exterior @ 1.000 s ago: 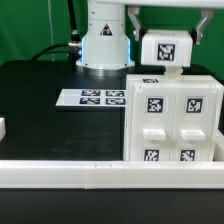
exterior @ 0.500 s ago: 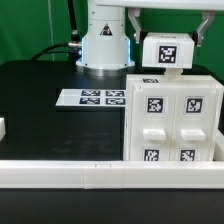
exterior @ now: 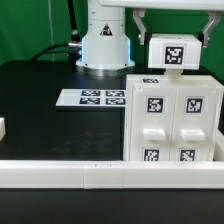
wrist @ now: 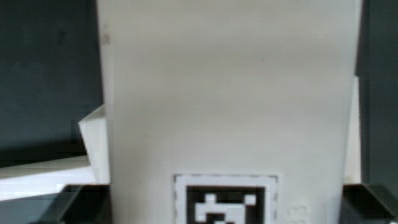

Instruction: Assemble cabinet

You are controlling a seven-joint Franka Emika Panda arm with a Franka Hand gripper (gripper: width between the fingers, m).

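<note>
The cabinet (exterior: 170,115), a large white plastic box with square panels and black-and-white tags on its front and top, stands on the black table (exterior: 40,100) directly beneath the gripper (exterior: 173,40). The gripper's two fingers are spread wide and closed against the opposite sides of a white plastic block (exterior: 170,52), which bears one black-and-white tag facing the exterior camera. The block hangs just above the cabinet's top, and it is not clear whether its lower edge touches that top.

In the wrist view the white plastic block (wrist: 222,100) fills the middle of the picture as a tall pale face, with a tag (wrist: 228,205) at one end.

Below the gripper and off to the exterior view's left, the marker board (exterior: 92,98) lies flat on the table. The arm's white base (exterior: 105,45) rises beside the gripper on that same side. A low white wall (exterior: 60,172) runs in front of the cabinet.
</note>
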